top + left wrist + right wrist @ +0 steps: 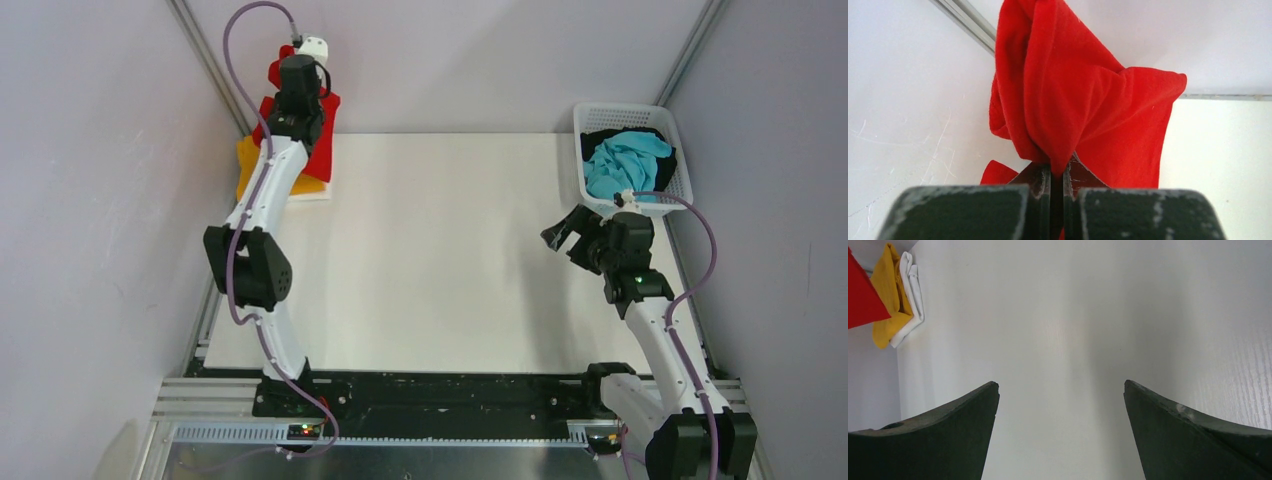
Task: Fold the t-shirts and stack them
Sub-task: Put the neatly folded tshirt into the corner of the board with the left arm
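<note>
- Left hand (1057,172) is pinched narrow on a fold of the red t-shirt (1088,100), and the cloth bunches up past its fingertips in the wrist view.
- From above, that hand sits at the far left corner of the counter (440,260), with the red cloth hanging down across the stack below it.
- The stack holds a folded orange-yellow t-shirt (250,165) lying on a folded white t-shirt (312,194), close to the left wall (90,200).
- Right hand (1061,390) stands wide with nothing between its fingers, over bare counter just in front of the basket (600,112).
- The white lattice basket sits at the far right corner and holds a crumpled turquoise t-shirt (625,160) on top of a black t-shirt (600,136).
- The counter is smooth, matt white, and a faint grain shows at the right of the right wrist view.
- Pale grey walls close in the left, back and right sides, with a metal post (205,60) slanting up at each far corner.
- A ribbed metal rail (430,432) along the near edge carries both arm bases, and a purple cable (235,60) loops along each arm.
</note>
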